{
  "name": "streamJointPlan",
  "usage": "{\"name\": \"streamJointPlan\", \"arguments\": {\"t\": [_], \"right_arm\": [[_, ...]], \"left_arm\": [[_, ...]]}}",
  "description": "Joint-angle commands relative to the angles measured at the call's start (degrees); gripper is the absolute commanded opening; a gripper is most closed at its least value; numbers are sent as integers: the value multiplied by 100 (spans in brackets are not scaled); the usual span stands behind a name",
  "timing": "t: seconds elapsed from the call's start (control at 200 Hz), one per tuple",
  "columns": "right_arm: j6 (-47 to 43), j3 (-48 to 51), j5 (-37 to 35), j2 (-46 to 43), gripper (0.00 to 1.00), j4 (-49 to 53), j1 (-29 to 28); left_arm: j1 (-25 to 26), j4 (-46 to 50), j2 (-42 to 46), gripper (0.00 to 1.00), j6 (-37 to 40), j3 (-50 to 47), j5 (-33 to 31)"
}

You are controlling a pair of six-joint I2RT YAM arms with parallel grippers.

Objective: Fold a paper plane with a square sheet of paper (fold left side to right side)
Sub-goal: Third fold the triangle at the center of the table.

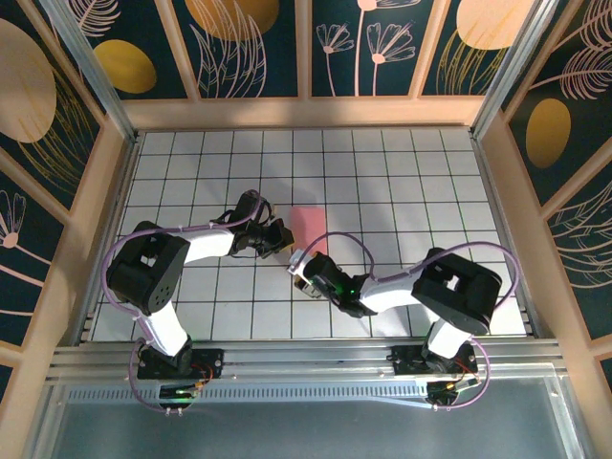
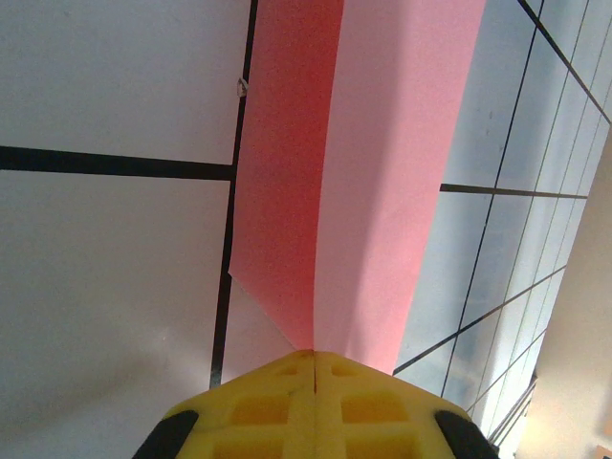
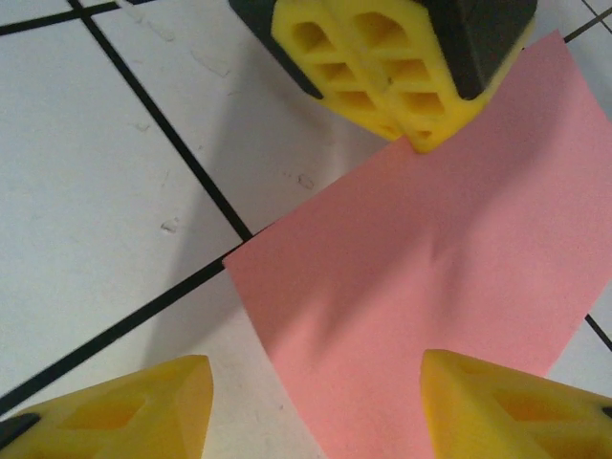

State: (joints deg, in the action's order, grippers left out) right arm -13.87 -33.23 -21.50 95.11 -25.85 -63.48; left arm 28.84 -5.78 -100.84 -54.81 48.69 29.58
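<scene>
Left pincer [image 1: 283, 236] [image 2: 313, 356]: jaws clamped tight on an edge of the thin salmon-pink square sheet of paper [image 1: 311, 228] [image 2: 382, 172]. The sheet runs straight ahead of the tips, bent along a line from the pinch point, darker pink left of it, paler right.

Right pincer [image 1: 299, 271] [image 3: 314, 371]: jaws apart at roughly mid-width, holding nothing. The sheet [image 3: 449, 268] sits ahead of and between my right fingers [image 3: 124, 411], one corner pointing toward the left-hand finger. Can't tell if it touches either.

The left pincer [image 3: 413, 134] sits just ahead of the right one, across the sheet. The rest of the sheet lies on the white black-gridded tabletop [image 1: 382, 172].
</scene>
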Motion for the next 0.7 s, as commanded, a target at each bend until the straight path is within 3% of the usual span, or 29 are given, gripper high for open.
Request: {"name": "streamJointPlan", "arguments": {"t": [0.0,0.415,0.515,0.616,0.696], "right_arm": [[-125,-165,-284,173,55,-440,-15],[-205,-312,-238,422,37,-806,7],[-162,-272,-207,381,29,-773,11],[-95,-238,-157,334,14,-674,11],[-17,-227,-75,306,4,-560,10]], "left_arm": [[33,49,117,0,-158,-25,91],[34,95,100,0,-144,-30,38],[34,87,89,0,-136,-29,18],[34,86,115,0,-136,-24,-42],[31,77,165,5,-144,5,-83]]}}
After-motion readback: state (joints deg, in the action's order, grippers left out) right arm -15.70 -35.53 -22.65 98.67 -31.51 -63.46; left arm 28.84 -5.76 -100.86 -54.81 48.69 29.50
